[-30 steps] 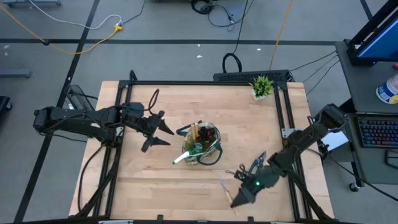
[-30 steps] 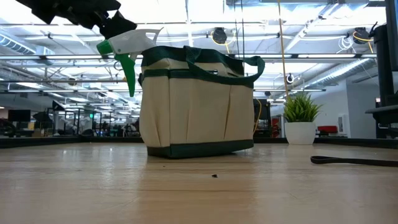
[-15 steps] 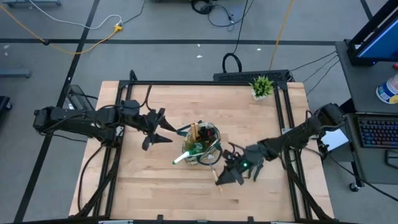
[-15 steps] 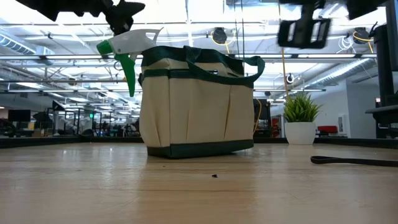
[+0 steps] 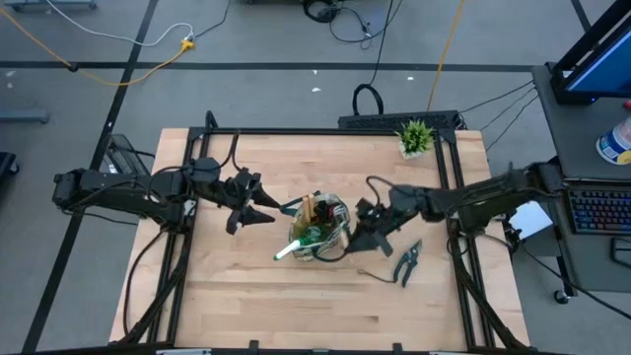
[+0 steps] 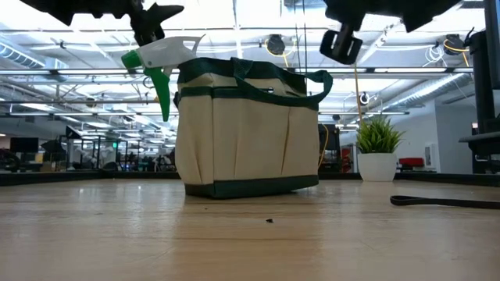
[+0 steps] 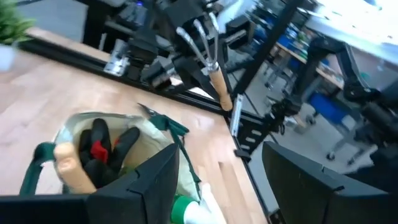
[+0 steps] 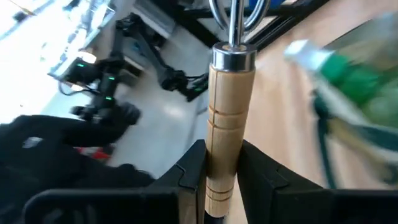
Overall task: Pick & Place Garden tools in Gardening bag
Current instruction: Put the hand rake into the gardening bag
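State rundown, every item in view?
gardening bag: upright, open, tools inside
spray bottle: in bag, nozzle poking out
fork-rake: clamped in right gripper, beside the bag
pruning shears: lying on table
left gripper: open, empty, beside bag

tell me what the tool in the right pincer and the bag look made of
Fork-rake: pale wooden handle with turned grooves, shiny metal collar and prongs. Gardening bag: soft beige fabric, probably canvas, with dark green trim, sagging slightly at the rim.
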`<state>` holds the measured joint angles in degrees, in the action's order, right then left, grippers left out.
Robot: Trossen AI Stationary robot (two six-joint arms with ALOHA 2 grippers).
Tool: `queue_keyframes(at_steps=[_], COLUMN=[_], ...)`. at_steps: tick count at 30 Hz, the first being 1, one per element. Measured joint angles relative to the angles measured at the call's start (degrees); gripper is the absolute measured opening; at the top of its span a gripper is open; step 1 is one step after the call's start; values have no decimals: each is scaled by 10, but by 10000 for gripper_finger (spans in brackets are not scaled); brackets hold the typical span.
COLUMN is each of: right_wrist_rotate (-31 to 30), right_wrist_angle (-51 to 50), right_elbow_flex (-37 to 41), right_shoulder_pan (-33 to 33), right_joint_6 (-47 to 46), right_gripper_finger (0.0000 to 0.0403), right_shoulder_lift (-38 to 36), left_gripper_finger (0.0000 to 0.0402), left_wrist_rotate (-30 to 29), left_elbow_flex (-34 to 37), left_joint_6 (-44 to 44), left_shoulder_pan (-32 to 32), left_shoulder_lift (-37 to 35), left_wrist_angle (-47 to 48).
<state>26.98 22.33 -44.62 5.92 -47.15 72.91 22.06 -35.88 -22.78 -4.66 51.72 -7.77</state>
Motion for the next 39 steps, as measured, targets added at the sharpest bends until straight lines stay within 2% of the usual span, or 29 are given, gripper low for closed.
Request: queue_keyframes(at_steps=[4,8,12,17,21,29,33,39], right_wrist_rotate=[-43,-98,-154,-248,-300,-319,-358,-418], right_wrist_angle=[-96,-144,-142,-138,-132,-79,-60,-57], right_elbow_flex=[0,0,0,-15,-42,-79,-92,-124], right_shoulder_pan=[-27,-46,-58,-59,-58,-58,-58,-58], right_joint_6=[80,167,275,460,635,908,1026,1160], right_gripper_finger=[57,57,57,57,57,57,57,60], right_shoulder_lift=[-49,-77,-87,-86,-78,-33,1,50], left_gripper_finger=[237,237,237,237,237,237,237,237], left_wrist_rotate=[-48,-90,-107,-124,-179,-281,-296,-296], left_elbow_flex=[0,0,0,0,0,0,0,-16], left_joint_6=[-43,-82,-126,-192,-237,-300,-327,-402], left_shoulder_pan=[8,18,28,39,49,61,61,61], left_shoulder_lift=[0,0,0,0,0,1,26,106], left_wrist_angle=[0,-1,-17,-63,-98,-157,-194,-224])
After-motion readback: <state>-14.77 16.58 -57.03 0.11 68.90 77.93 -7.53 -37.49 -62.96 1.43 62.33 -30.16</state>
